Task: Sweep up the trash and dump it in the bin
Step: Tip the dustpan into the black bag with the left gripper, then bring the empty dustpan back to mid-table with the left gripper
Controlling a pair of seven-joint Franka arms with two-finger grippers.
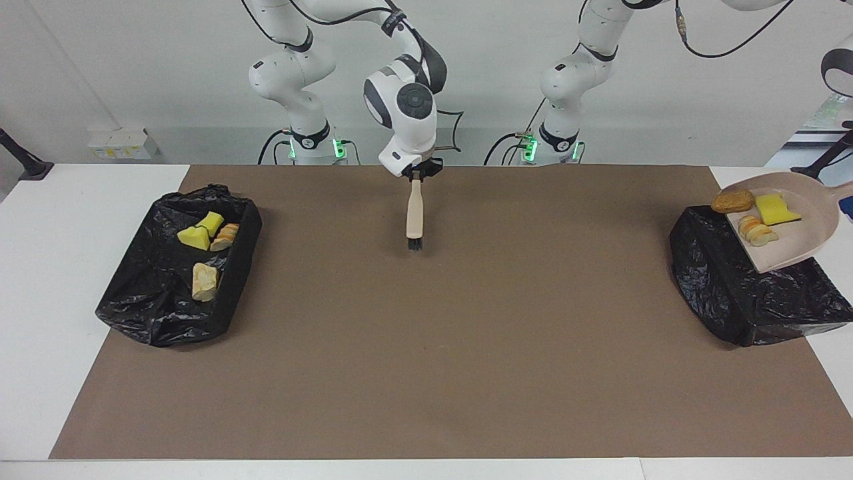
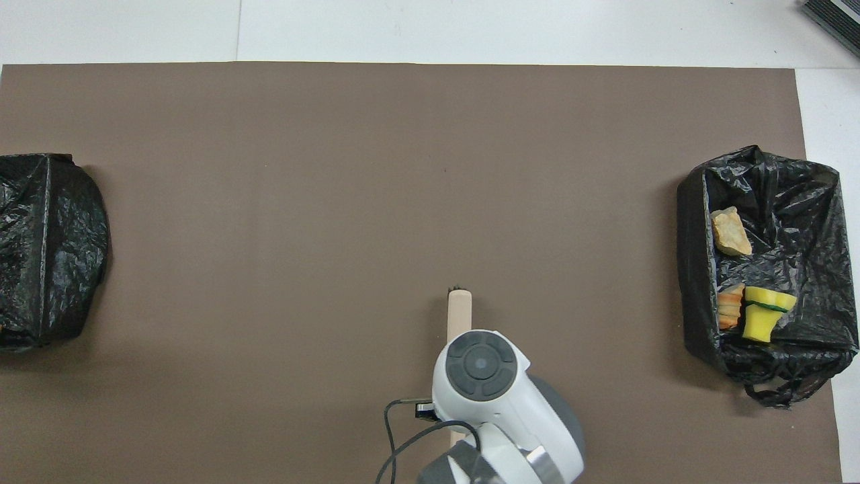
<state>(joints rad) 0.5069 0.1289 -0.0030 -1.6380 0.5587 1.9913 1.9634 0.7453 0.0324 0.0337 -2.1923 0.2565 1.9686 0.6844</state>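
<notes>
Trash (image 1: 756, 213) rides in the dustpan (image 1: 796, 233) over the black bin (image 1: 746, 293), held by the left hand, out of frame. The right hand (image 1: 416, 172), clamped on the brush (image 1: 414, 213), hangs above the counter (image 1: 466, 347). A shallow tilt could spill scraps outside.

The dustpan (image 1: 796, 230) over the black bin (image 1: 746, 293) was cut off at its handle by the facing view's edge, so the left gripper gripping it was not seen. In the overhead view, the brush (image 2: 459, 312) handle was largely covered by the right arm.
</notes>
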